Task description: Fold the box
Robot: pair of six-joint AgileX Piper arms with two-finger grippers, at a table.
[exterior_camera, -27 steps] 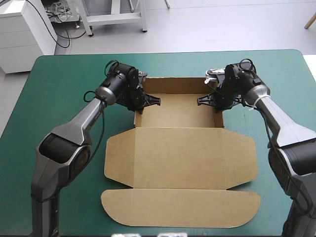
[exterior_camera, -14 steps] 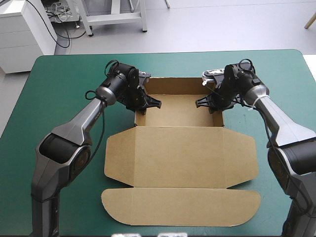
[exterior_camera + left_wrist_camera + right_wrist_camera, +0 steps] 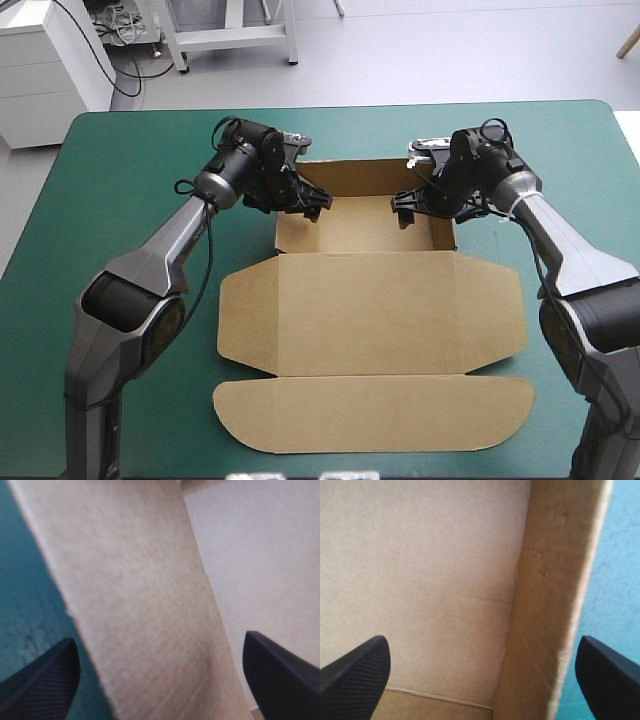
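The box [image 3: 368,290] lies mid-worktop [image 3: 130,170] on the teal-green cover. Its lid [image 3: 370,330] lies flat toward 6 o'clock, and its open tray [image 3: 355,228] sits toward 12. My left jaws stand open astride the tray's 9 o'clock wall [image 3: 145,605]. My right jaws, likewise open, stand astride the 3 o'clock wall [image 3: 550,605]. Each pair has one finger inside the tray and one outside.

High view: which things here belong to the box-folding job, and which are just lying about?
Belonging to the job: the brown box, its side walls raised; the left gripper and the right gripper, both open, each astride a side wall.
Just there: the teal-green cover, which only bears the box.
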